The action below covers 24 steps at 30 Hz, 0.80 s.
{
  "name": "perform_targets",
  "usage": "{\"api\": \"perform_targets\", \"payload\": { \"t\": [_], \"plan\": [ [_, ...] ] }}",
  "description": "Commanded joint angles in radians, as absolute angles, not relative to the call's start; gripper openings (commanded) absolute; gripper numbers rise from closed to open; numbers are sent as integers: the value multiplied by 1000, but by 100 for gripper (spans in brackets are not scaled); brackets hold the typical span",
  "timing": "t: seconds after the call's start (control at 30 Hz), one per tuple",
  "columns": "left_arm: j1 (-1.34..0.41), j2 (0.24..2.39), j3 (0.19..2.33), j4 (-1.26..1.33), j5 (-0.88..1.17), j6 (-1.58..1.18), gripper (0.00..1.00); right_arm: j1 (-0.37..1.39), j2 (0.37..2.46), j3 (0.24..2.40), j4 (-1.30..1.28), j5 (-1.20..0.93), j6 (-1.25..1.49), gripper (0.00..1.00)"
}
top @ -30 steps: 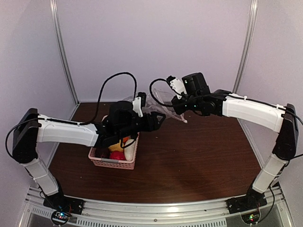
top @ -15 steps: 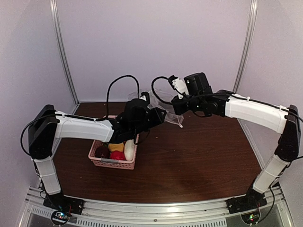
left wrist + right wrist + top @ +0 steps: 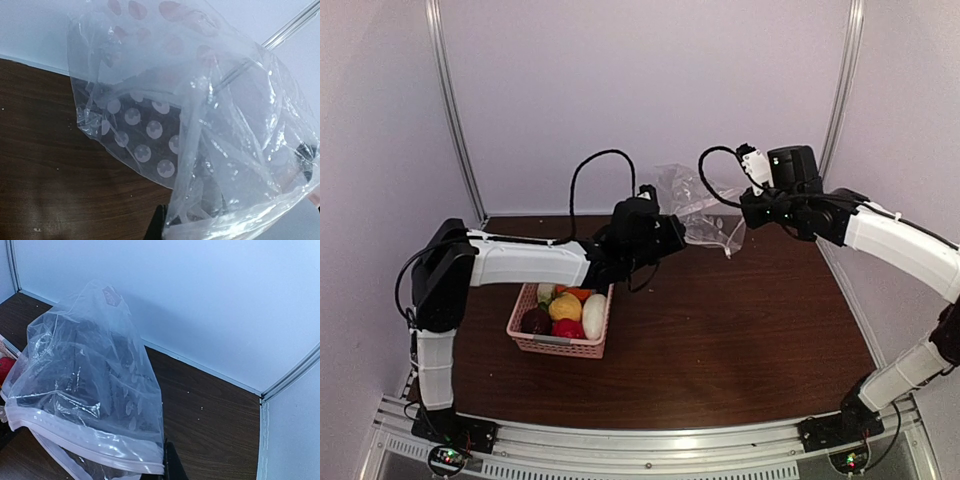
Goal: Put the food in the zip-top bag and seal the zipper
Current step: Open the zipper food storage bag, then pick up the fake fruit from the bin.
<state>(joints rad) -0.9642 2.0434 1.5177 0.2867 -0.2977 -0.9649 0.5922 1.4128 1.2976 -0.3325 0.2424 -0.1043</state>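
Note:
The zip-top bag (image 3: pixel 698 205), clear with white dots, hangs stretched above the back of the table between both grippers. My left gripper (image 3: pixel 677 238) is shut on the bag's left edge; in the left wrist view the crinkled bag (image 3: pixel 200 125) fills the frame above one dark fingertip (image 3: pixel 159 226). My right gripper (image 3: pixel 745 214) is shut on the bag's right edge. In the right wrist view the pale zipper (image 3: pixel 85 445) runs along the bag's (image 3: pixel 90 385) lower rim to the gripper (image 3: pixel 166 466). The food (image 3: pixel 566 308), yellow, red, maroon, orange and a white radish, lies in the basket.
The pink lattice basket (image 3: pixel 557 346) stands on the brown table (image 3: pixel 740 330) at the left, under the left forearm. Pale walls with metal corner posts (image 3: pixel 455 110) close off the back and sides. Black cables loop above both wrists.
The left gripper has reached forward to the bag's edge and shut on it. The right arm has swung right, pulling the bag taut. The left forearm now covers less of the basket.

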Motion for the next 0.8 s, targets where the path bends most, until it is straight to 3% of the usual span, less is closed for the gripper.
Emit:
{"api": "perform_targets", "payload": {
  "t": [0.0,0.03,0.17,0.23,0.5,0.63,0.77],
  "plan": [
    [-960,2111,1574,377,-148,-911,0,583,1354,1254,-352,351,-169,0],
    [-960,2124,1575,453,-86,-888,4,582,1353,1245,-348,348,-176,0],
    [-959,2166,1658,526,97,-793,45,567,1359,1225,-332,363,-185,0],
    [-951,2153,1696,457,140,-749,54,538,1365,1221,-309,380,-187,0],
    [-795,1902,1437,200,266,-715,62,374,1406,1240,-184,435,-253,0],
    [-741,1726,1345,-59,160,-545,63,312,1398,1265,-158,507,-287,0],
    [-740,1628,1324,-315,-73,-359,66,321,1379,1240,-207,481,-278,0]
  ]
}}
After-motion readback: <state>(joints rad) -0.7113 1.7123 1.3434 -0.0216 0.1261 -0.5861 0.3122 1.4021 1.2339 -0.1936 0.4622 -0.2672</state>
